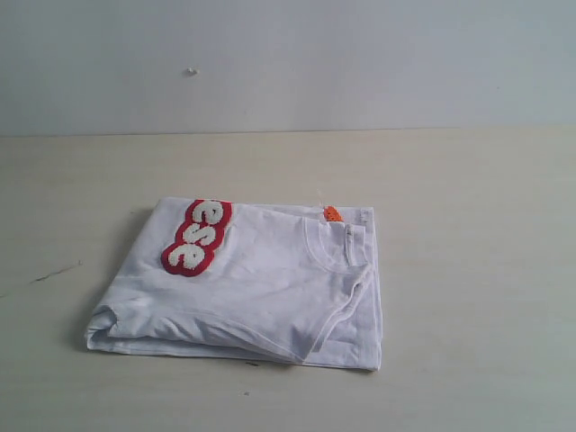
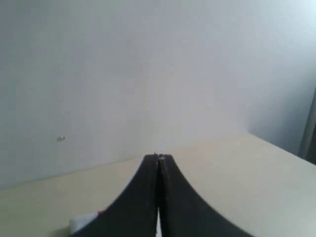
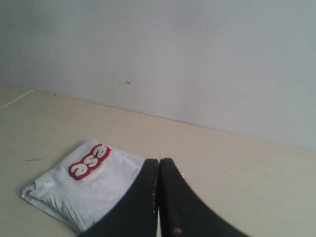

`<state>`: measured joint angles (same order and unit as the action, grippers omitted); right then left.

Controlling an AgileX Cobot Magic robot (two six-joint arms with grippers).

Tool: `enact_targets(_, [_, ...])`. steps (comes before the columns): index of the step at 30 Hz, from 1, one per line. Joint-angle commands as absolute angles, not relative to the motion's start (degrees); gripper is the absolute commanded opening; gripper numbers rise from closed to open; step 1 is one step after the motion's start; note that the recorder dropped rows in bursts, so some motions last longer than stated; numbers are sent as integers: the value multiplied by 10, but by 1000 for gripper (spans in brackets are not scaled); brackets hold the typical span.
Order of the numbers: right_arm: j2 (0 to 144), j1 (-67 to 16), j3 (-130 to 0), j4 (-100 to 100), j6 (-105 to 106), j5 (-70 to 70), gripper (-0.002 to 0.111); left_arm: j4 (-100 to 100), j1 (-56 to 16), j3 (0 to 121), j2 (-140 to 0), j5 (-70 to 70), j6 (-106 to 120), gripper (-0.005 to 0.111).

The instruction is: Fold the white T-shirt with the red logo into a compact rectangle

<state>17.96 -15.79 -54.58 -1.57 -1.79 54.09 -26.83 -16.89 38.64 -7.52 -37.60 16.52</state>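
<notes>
The white short-sleeved cotton T-shirt [image 1: 261, 297] lies folded into a roughly rectangular, layered bundle on the pale beige counter [image 1: 468, 270], a little left of the middle in the exterior view. Its long red fuzzy logo patch [image 1: 198, 237] with raised white letters sits on the top layer at the bundle's far left corner, running slantwise. Only the letters "ese" show, and the rest disappears under the fold. The ribbed round collar [image 1: 328, 247] faces up near the far right corner, with the small orange neck tag [image 1: 332, 214] just beside it at the far edge. The near left corner bulges a little loose.

The black left claw [image 2: 158, 158] is closed, fingertips pressed together with nothing between them. It points toward the plain grey-white wall [image 1: 360, 63], and a sliver of the shirt shows beside its finger. The black right claw [image 3: 158, 160] is likewise closed and empty, held above the counter with the folded shirt lying just beyond it.
</notes>
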Motion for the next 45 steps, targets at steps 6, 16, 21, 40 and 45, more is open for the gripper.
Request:
enact_targets(6, [0, -157, -542, 9, -16, 578, 0, -250, -167, 405, 0, -408, 162, 0])
enact_targets(16, [0, -157, -564, 17, -16, 654, 0, -247, -166, 405, 0, -427, 162, 0])
enact_targets(21, [0, -157, -564, 15, -16, 657, 0, -247, -166, 405, 0, -427, 162, 0])
enact_targets(40, [0, -157, -564, 15, -17, 657, 0, -247, -49, 404, 0, -442, 162, 0])
enact_targets(45, [0, -157, -564, 15, -17, 657, 0, -246, 30, 404, 0, -442, 162, 0])
